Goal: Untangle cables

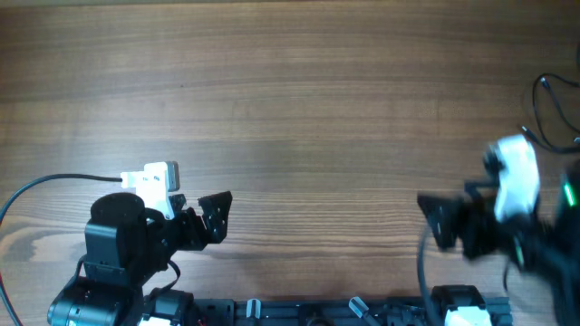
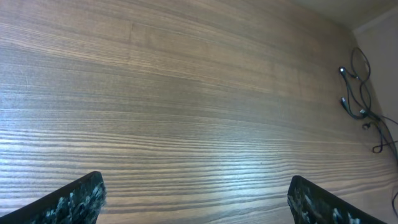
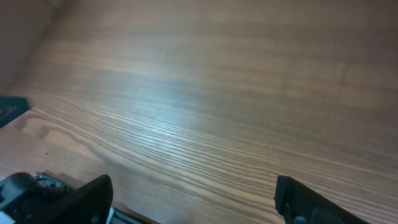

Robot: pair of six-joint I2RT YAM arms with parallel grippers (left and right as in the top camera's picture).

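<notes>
Left gripper [image 2: 196, 202]: jaws spread wide, holding nothing, over the wooden table [image 1: 290, 91].
Right gripper [image 3: 196, 202]: jaws equally wide apart, empty, touching nothing.
Cables [image 2: 359, 93]: thin black tangle lying at the table's right edge, apart from both grippers.

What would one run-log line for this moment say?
left gripper: open, empty | right gripper: open, empty | cables: loose loops, untouched, near right edge of table
</notes>
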